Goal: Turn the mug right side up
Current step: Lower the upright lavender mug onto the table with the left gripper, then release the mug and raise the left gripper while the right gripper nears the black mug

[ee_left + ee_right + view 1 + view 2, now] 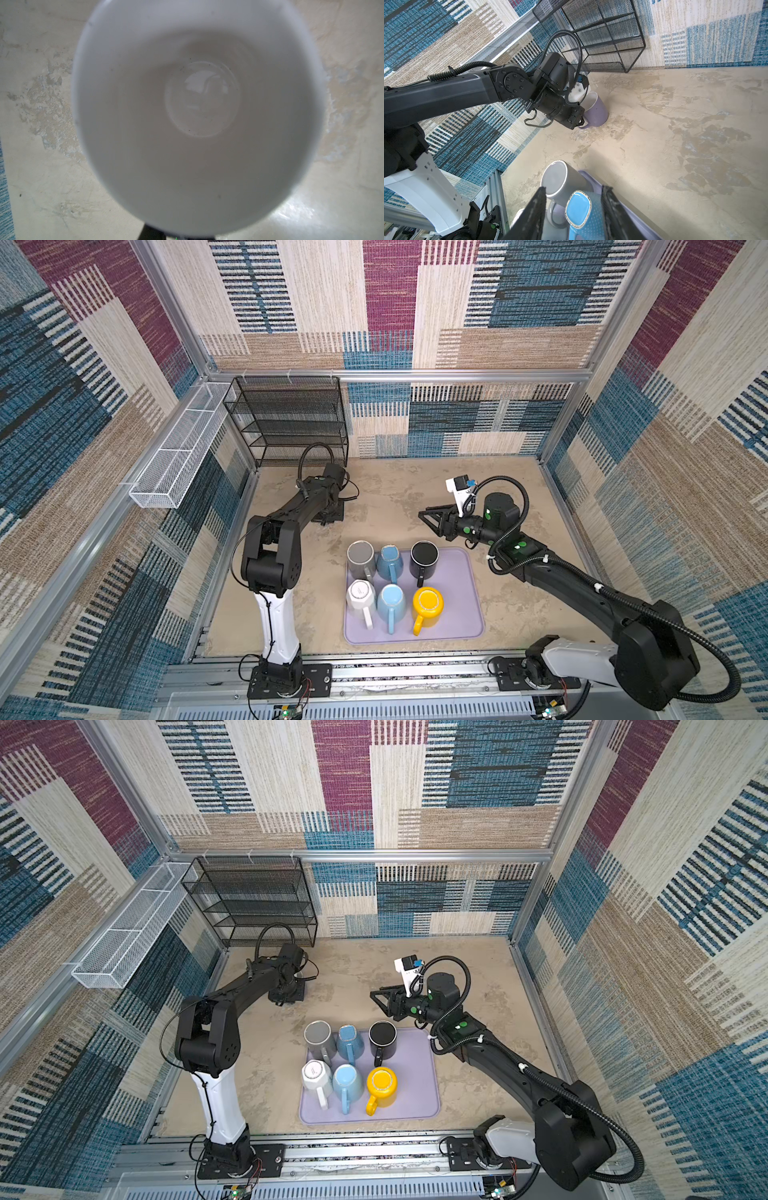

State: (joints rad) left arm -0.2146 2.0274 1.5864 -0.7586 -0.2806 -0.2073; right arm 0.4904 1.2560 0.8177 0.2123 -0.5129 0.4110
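**Position of the work piece.** The lilac mug [596,110] stands just above the centre of the right wrist view. It is mouth up with its white interior showing, on the bare table [675,128] below the black mesh rack [602,41]. In the left wrist view its open bowl fills the frame, seen straight down to the bottom. In both top views it is hidden under the left wrist, to the upper left of the tray [467,605].

**Left gripper [581,122].** The jaws are pressed together on the mug's handle [585,126] (the pinch itself is masked by the gripper body). Whether the base is fully down on the table cannot be confirmed, though it looks seated or very nearly so.

**Right gripper [424,515].** The jaws are partly spread and hold nothing. It hovers above the far edge of the tray. The grey mug [560,180] and the blue mug [579,209] show between its fingers at the bottom of the right wrist view.

**Assessment.** The turn itself appears complete, so the step in hand is set-down and release.

**Recommended practice.**
- Bring the base flat to the table before loosening the grip.
- Lower straight and do not twist at the handle, because a pinch that far from the body has enough leverage to tip the mug.
- Open the jaws wide, then withdraw along the handle's own line, away from the mug wall, so that no finger hooks the loop.
- Rise clear of the rack.
- The right arm need not take part.
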